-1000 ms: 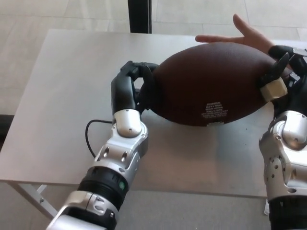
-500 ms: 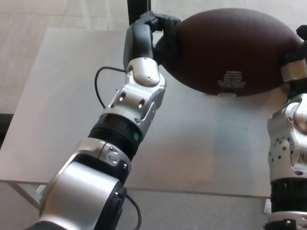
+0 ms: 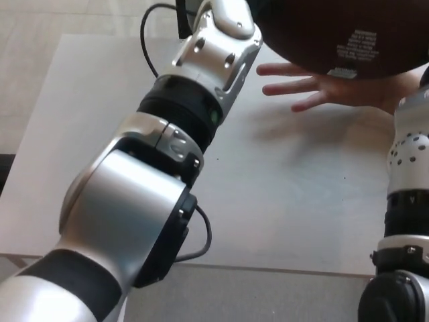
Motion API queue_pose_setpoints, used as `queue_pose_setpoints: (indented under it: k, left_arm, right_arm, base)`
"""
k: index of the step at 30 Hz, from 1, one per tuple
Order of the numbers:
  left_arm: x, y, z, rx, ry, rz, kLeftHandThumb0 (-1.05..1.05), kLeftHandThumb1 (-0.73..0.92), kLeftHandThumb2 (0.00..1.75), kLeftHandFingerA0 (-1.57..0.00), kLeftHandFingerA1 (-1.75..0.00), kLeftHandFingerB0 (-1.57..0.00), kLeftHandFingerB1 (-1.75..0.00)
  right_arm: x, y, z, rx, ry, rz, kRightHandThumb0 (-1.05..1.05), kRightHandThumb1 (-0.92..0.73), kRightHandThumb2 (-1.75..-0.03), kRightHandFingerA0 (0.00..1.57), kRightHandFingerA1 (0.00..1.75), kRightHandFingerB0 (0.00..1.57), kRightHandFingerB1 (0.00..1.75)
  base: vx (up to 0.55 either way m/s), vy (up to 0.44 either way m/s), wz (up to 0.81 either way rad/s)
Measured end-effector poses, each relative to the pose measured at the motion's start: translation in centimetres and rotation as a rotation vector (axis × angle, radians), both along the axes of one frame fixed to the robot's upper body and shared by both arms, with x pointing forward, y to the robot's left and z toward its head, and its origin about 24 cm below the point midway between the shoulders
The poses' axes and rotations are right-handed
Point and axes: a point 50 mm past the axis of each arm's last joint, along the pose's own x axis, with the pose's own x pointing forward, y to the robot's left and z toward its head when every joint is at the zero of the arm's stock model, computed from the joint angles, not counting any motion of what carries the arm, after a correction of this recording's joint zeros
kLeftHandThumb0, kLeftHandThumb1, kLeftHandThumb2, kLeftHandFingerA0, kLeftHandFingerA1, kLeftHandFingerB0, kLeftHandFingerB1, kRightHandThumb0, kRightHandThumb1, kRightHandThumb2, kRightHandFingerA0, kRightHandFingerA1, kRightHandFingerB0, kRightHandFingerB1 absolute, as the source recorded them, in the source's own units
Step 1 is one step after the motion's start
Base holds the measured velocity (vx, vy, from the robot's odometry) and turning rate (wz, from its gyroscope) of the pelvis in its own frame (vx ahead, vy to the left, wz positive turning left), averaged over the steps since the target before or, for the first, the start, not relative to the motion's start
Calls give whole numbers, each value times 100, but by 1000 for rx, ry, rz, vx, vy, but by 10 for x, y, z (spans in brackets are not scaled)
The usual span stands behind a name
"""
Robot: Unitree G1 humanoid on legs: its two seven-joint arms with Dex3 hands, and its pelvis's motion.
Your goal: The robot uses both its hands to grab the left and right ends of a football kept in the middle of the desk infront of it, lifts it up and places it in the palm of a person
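Observation:
The dark brown football [image 3: 335, 33] with white print hangs high above the grey desk [image 3: 281, 201], its upper part cut off by the top edge. Just under it a person's open hand [image 3: 322, 90] reaches in from the right, palm up; whether ball and palm touch is unclear. My left arm [image 3: 201, 74] stretches up to the ball's left end, and its hand lies beyond the top edge. My right forearm [image 3: 410, 147] rises at the right edge. Only a dark sliver of the right hand [image 3: 422, 79] shows against the ball's right end.
A black cable [image 3: 151, 27] loops by my left wrist, and another hangs at the elbow [image 3: 201, 235]. A dark post [image 3: 182, 17] stands behind the desk's far edge. My bulky left upper arm fills the lower left of the view.
Both arms have raised the football up and away from me, so it now sits over the person's palm. The left hand has left the picture at the top.

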Motion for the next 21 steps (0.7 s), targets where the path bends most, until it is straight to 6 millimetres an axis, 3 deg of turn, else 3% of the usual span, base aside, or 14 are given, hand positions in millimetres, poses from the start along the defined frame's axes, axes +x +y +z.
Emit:
queue_pose_setpoints:
  k: [1,2,4,5,6,7,8,9,10,11,16,18,19,21]
  left_arm:
    - [1,0,6,8,-7,3,-31,69,63,-75,-160,-58,-84]
    - [1,0,12,19,-13,8,-36,65,63,-75,-152,-63,-78]
    - [3,2,19,45,-13,15,-42,65,62,-74,-151,-64,-77]
    - [3,3,20,64,-13,19,-39,66,61,-73,-136,-61,-73]
    - [4,6,22,80,-8,23,-38,72,62,-71,-117,-63,-69]
    - [4,6,22,87,-3,26,-38,72,62,-71,-117,-63,-69]
    - [5,9,22,94,15,33,-35,73,62,-72,-110,-71,-76]
    - [6,11,21,98,28,39,-35,72,63,-75,-129,-74,-80]
    - [6,13,18,103,42,43,-35,72,63,-75,-129,-74,-80]
    - [7,14,16,106,53,48,-31,71,61,-72,-124,-64,-67]
    - [8,21,4,110,101,63,-35,74,62,-72,-117,-64,-65]
    - [8,24,-7,122,128,67,-36,76,62,-67,-108,-61,-66]
    - [8,25,-10,125,139,68,-36,72,60,-66,-113,-62,-70]
    - [7,27,-17,123,157,68,-37,71,60,-67,-109,-62,-67]
  right_arm:
    - [3,1,4,11,-6,3,-15,-59,-102,86,161,78,145]
    - [6,2,10,19,-14,6,-18,-70,-84,83,163,72,147]
    - [12,5,16,31,-12,13,-22,-68,-82,89,164,78,148]
    - [15,7,18,36,-7,17,-24,-68,-79,85,159,75,135]
    - [17,9,19,40,1,23,-22,-60,-99,89,147,85,128]
    - [19,11,20,43,8,26,-22,-60,-99,89,147,85,128]
    - [22,14,20,52,23,39,-33,-80,-71,81,125,73,102]
    - [24,16,20,58,35,47,-28,-87,-67,66,125,62,90]
    - [27,18,19,66,55,54,-32,-82,-68,77,118,69,91]
    - [28,20,17,71,73,59,-28,-80,-76,75,140,64,108]
    - [31,26,4,51,160,86,-30,-80,-70,71,131,64,96]
    - [33,28,-2,28,208,100,-41,-88,-67,61,113,56,85]
    - [33,29,-4,16,227,107,-39,-88,-67,66,125,62,91]
    - [34,30,-6,-4,249,113,-36,-86,-66,68,125,64,86]
  base:
    - [0,0,0]
    - [0,0,0]
    - [0,0,0]
    - [0,0,0]
    - [0,0,0]
    - [0,0,0]
    - [0,0,0]
    - [0,0,0]
    - [0,0,0]
    - [0,0,0]
    - [0,0,0]
    - [0,0,0]
    - [0,0,0]
    - [0,0,0]
